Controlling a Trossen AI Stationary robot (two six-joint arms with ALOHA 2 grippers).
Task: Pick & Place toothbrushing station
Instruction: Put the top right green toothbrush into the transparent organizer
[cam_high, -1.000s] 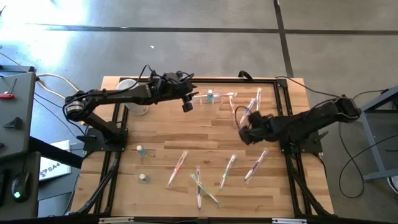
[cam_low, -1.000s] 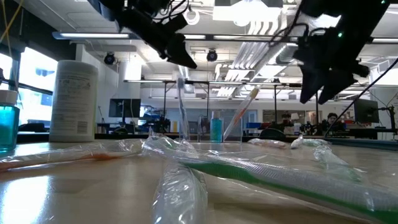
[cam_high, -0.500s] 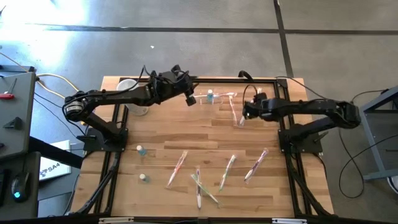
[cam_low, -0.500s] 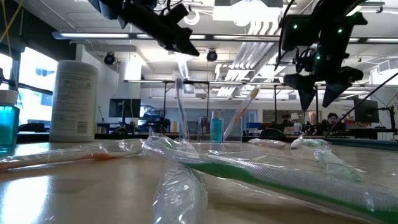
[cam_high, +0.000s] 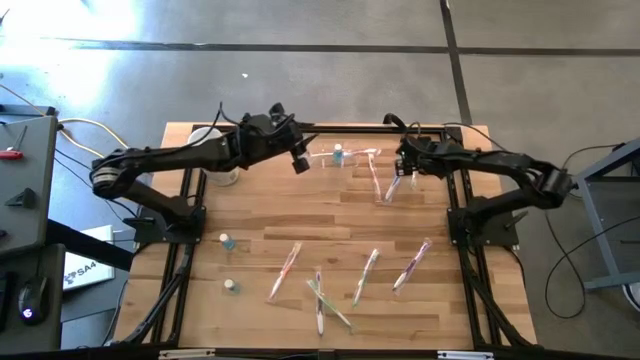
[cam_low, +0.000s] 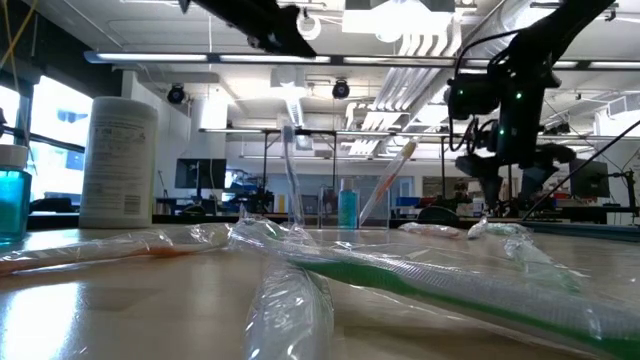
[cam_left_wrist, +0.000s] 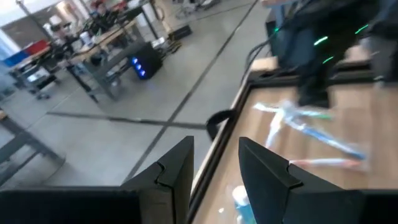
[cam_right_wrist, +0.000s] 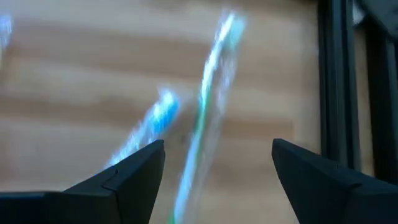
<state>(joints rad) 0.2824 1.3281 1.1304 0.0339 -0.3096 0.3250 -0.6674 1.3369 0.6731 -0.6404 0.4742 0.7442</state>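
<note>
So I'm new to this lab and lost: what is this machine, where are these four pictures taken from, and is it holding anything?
Two dark robot arms work at a wooden table. One picture looks straight down, one looks level across the tabletop, and one comes from each wrist. Wrapped toothbrushes lie scattered on the wood, with small blue bottles and a white canister at the back. The clear holder stands at the far edge. The left hand hovers beside it, slightly open and empty. The right hand is open over two toothbrushes, holding nothing.

Both arms outstretched at the far edge; right gripper (cam_high: 404, 163) fingers wide apart, empty.
</note>
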